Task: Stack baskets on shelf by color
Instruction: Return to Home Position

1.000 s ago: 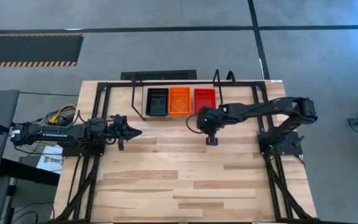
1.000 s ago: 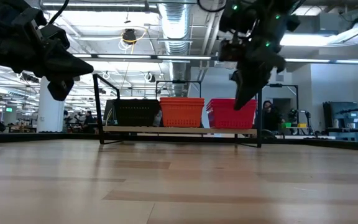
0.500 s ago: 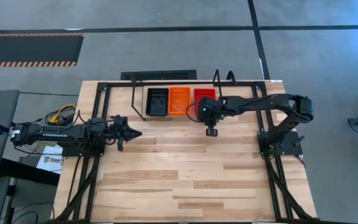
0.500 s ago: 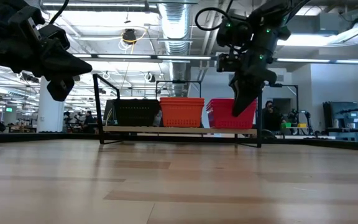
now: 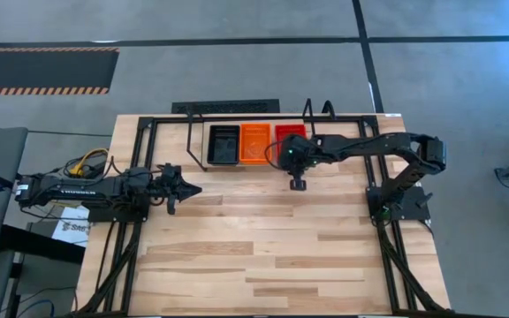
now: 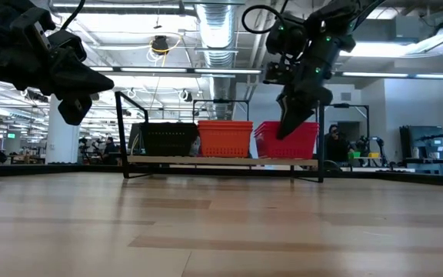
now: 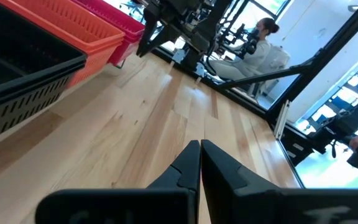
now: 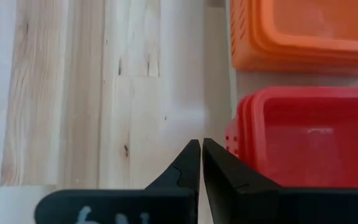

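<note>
Neatly sorted by colour, the baskets are seen in three stacks set side by side along the shelf [image 5: 190, 146]. The black stack [image 5: 224, 145] is held at one end, the orange stack [image 5: 254, 143] in the middle and the red stack [image 5: 288, 135] at the other end. Every stack is set with its open top up, and its long axis is laid across the shelf's length, from the shelf's front edge to its back. The right gripper [image 5: 297, 184] is held just in front of the shelf's red end, raised off the wood with its tip pointed downward. Its fingers [image 8: 219, 165] are slightly parted with nothing between them, just beside the red stack's near wall. The left gripper [image 5: 193, 187] is parked well apart from the shelf, out beyond its black end, and is closed and likewise empty, its tip aimed along the shelf's front. The shelf is carried at the back of a pale plank table [image 5: 237, 256] bordered by a black rail frame [image 5: 162, 117]. Grey floor [image 5: 237, 71] and a striped hazard strip [image 5: 42, 89] are shown behind the shelf. Silver ceiling ducts [image 6: 214, 23] and a seated person [image 7: 260, 50] are caught in the room beyond.
</note>
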### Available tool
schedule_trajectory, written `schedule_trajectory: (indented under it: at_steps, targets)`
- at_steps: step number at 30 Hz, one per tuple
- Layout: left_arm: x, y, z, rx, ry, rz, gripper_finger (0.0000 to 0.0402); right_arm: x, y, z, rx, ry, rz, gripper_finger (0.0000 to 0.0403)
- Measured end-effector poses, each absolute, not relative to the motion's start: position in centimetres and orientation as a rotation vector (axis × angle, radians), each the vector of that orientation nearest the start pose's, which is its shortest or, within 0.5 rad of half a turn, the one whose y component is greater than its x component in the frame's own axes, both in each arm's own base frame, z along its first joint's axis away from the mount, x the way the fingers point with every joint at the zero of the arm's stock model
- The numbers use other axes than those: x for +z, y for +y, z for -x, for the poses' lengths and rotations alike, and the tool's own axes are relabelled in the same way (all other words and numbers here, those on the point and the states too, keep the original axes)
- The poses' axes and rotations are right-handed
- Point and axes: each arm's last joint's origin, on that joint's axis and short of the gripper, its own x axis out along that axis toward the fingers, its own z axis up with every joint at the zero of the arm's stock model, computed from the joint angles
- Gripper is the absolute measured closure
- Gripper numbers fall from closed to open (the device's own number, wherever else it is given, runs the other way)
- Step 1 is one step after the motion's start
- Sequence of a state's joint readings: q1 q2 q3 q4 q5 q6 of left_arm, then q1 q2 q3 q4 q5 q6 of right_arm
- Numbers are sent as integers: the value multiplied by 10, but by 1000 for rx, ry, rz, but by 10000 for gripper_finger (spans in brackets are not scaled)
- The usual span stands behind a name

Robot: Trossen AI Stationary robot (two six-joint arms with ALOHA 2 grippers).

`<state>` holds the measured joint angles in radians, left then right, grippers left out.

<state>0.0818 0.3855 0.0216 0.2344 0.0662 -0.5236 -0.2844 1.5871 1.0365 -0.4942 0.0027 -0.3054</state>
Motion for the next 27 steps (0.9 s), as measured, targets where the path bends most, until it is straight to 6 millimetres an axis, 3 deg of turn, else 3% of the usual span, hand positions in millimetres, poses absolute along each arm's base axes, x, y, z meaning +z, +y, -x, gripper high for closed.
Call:
schedule_trajectory:
  at_steps: [11,15,21,27]
  targets:
    - [159,8,-121,49,122,532,401,209,-101,-300,-135,1031,131,360]
    - [159,8,-121,49,122,532,401,215,-97,-303,-138,1010,119,360]
    - [163,5,-122,-60,107,524,401,264,-78,-304,-125,840,142,360]
    - [172,0,-118,-117,23,436,401,323,-58,-263,-148,651,106,360]
